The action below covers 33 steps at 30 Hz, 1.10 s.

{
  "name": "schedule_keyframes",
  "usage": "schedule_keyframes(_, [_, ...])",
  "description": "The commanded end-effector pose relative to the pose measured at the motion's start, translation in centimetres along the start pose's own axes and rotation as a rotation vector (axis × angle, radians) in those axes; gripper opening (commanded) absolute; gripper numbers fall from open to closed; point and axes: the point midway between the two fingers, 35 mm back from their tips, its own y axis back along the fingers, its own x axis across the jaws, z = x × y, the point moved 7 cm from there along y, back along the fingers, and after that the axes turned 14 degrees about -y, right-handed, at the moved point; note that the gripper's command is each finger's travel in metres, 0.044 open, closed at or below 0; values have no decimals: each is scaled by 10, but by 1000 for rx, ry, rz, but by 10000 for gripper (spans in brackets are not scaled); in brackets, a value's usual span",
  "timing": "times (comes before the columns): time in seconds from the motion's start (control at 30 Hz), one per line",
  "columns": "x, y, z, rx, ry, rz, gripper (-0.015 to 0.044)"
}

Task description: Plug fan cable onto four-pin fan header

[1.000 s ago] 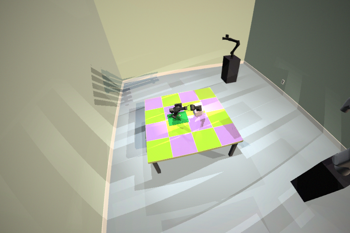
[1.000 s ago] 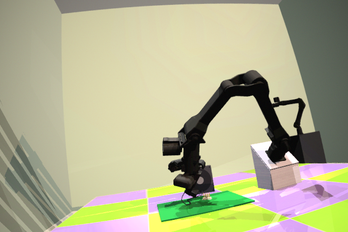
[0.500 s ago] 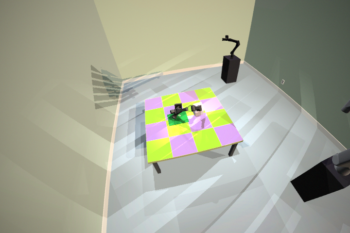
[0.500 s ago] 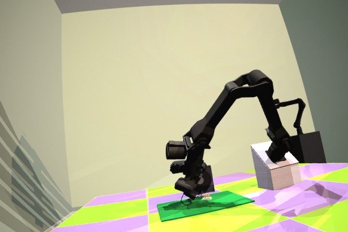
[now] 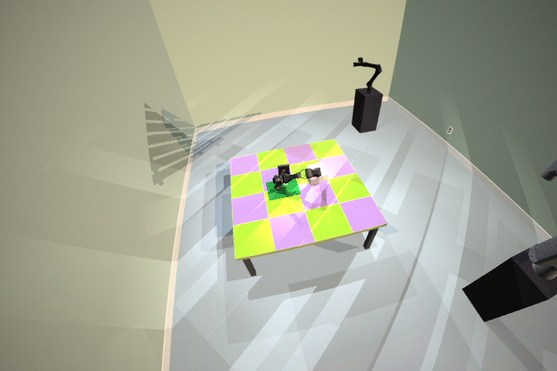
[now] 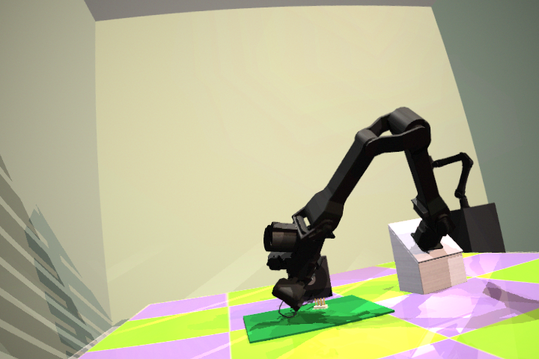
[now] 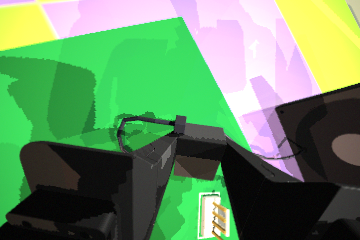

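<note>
My gripper [image 5: 278, 186] [image 6: 296, 308] [image 7: 199, 139] is shut on the dark cable plug [image 7: 197, 167], low over the green board [image 5: 291, 192] [image 6: 355, 311] [image 7: 138, 75]. The plug is off the header; whether it touches the board cannot be told. The four-pin header [image 6: 320, 307] [image 7: 206, 215], white with brass pins, stands on the board. It lies just below the plug in the wrist view and right of the fingertips in the exterior view. The dark cable [image 6: 280, 307] [image 7: 120, 132] loops out left of the fingers. The black fan [image 5: 283, 168] [image 6: 327, 277] [image 7: 308, 125] stands beside the board.
A pale block [image 5: 315, 179] [image 6: 442, 273] carries my arm's base. The checkered table [image 5: 288, 232] [image 6: 159, 330] [image 7: 15, 27] bears everything. Another arm stands on a dark pedestal [image 5: 367, 111] [image 6: 480, 230] behind, and a grey arm shows at the right in the top view.
</note>
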Motion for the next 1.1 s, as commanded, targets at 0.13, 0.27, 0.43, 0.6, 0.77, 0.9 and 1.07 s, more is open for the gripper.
schedule_keyframes(0.13, [0, 3, -5, -91, -18, 16, 0])
schedule_keyframes(0.27, [0, 3, -9, -129, -25, 24, 0])
schedule_keyframes(0.43, [1, 3, -13, -175, -35, 37, 0])
schedule_keyframes(0.6, [1, 4, -17, -220, -47, 52, 0])
schedule_keyframes(0.77, [0, 5, -21, -265, -59, 69, 0])
schedule_keyframes(0.9, [0, 7, -24, -301, -71, 84, 0])
schedule_keyframes(1.07, [0, 8, -28, -343, -86, 104, 0])
